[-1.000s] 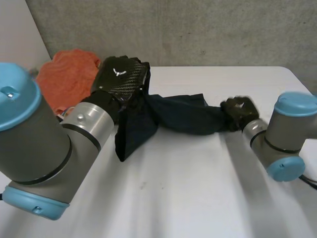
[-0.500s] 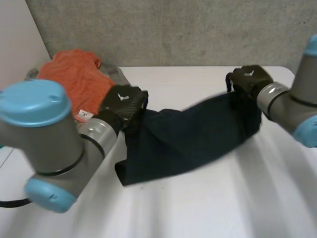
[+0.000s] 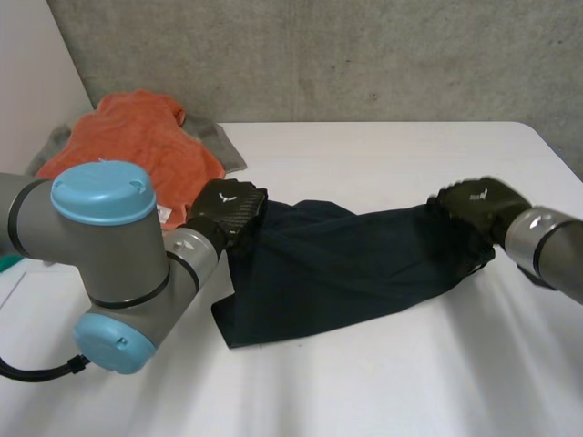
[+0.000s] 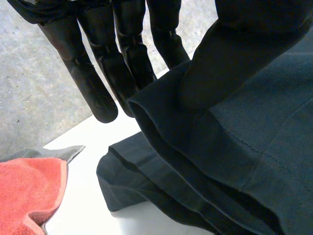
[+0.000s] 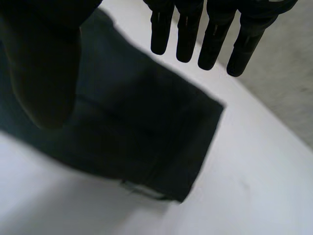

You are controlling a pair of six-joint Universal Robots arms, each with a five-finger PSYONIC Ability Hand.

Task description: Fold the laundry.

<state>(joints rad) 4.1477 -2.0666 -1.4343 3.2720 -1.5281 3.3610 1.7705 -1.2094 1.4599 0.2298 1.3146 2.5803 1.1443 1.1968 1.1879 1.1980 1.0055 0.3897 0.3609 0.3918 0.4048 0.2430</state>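
A dark navy cloth (image 3: 346,264) lies stretched across the white table (image 3: 364,382). My left hand (image 3: 228,208) is at its left end. In the left wrist view the thumb (image 4: 230,54) pins the cloth's (image 4: 244,147) folded edge against the straight fingers (image 4: 98,83), so that hand is shut on it. My right hand (image 3: 475,205) hovers over the cloth's right end. In the right wrist view its fingers (image 5: 210,39) are straight and spread from the thumb, and the cloth (image 5: 132,127) lies flat on the table below with nothing between them.
An orange towel (image 3: 137,150) lies on a grey cloth (image 3: 219,141) at the table's back left, close to my left arm; it also shows beside the navy cloth as the orange towel (image 4: 24,191). A concrete wall (image 3: 364,55) stands behind the table.
The cloth went from bunched between the hands to spread out on the table. My right hand swung out, rose and let go of the right end. My left arm moved lower.
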